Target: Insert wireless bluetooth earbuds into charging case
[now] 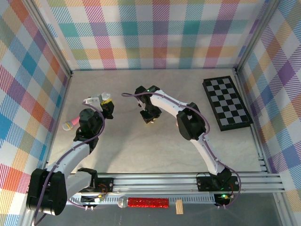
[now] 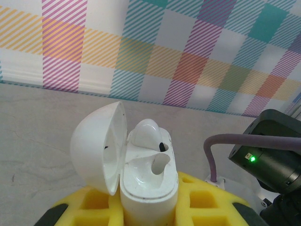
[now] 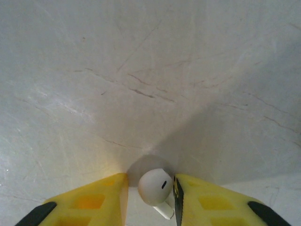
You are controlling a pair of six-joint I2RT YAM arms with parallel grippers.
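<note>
**Case in left claw, second bud between right pads**

Clamped tight in left claw (image 2: pixel 148 212): case (image 2: pixel 150 183), upright, lid (image 2: pixel 96 146) swung open sideways. Seated in far slot: one bud (image 2: pixel 146 133); near slot bare. Low over table (image 3: pixel 141 70): right claw (image 3: pixel 150 200), narrow, second bud (image 3: pixel 154 187) between pads, touching one, slight gap at the other. Cannot tell if actually gripped.

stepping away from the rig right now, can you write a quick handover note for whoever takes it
Left gripper: shut on the charging case, lid open.
Right gripper: fingers either side of the second earbud, low over the table; firm grip unclear.
Done: first earbud seated in the case.
To do: second earbud into the empty slot.
</note>
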